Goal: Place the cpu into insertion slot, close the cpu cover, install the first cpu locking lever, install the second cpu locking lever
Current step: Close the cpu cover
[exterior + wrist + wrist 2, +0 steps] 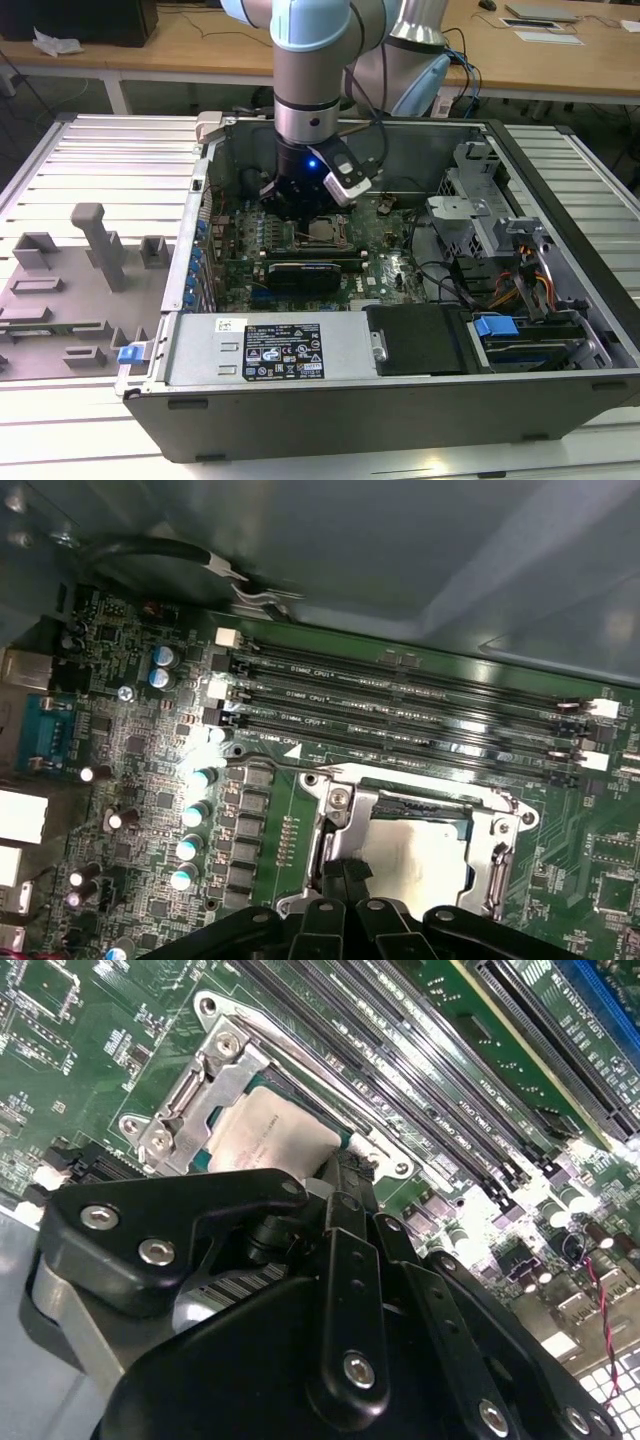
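Open PC case [400,395] on slatted bench. cpu [415,855] seated in insertion slot [335,802], cpu cover [498,845] down. Gripper [345,872] fingers look pressed together at socket edge. Probably locking lever [275,762] stage; latching needs a firm, accurate push.

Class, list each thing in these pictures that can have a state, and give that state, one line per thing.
cpu: seated flat in the insertion slot, metal top up.
cpu cover: lowered around the cpu; whether it is latched cannot be told.
memory slots: empty.
computer case: lying on its side, open.
gripper: low over the insertion slot.
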Robot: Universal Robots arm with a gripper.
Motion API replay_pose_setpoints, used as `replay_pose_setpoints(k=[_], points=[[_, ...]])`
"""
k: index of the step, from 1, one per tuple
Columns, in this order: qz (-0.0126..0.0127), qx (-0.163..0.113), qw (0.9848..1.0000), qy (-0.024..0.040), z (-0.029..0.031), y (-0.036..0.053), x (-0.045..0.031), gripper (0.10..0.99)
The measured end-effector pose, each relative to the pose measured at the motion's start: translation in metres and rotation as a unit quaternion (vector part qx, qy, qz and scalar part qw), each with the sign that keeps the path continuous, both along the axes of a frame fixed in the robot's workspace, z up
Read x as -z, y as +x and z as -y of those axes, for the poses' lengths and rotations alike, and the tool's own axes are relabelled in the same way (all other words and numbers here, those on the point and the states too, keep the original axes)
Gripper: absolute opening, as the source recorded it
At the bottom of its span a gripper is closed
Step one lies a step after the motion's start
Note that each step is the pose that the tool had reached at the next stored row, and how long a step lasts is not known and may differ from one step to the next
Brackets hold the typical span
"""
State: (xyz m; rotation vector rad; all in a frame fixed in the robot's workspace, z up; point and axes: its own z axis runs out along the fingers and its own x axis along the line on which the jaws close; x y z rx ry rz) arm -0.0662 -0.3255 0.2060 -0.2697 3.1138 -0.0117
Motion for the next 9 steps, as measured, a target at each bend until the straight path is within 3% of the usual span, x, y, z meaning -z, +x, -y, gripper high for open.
replay_pose_setpoints(k=[5, 9], points=[[0.0000, 0.000, 1.0000, 0.0001, -0.0001, 0.0004, -0.0061, 0.106], [0.0000, 0.000, 1.0000, 0.0001, 0.0000, 0.0009, -0.0068, 0.106]])
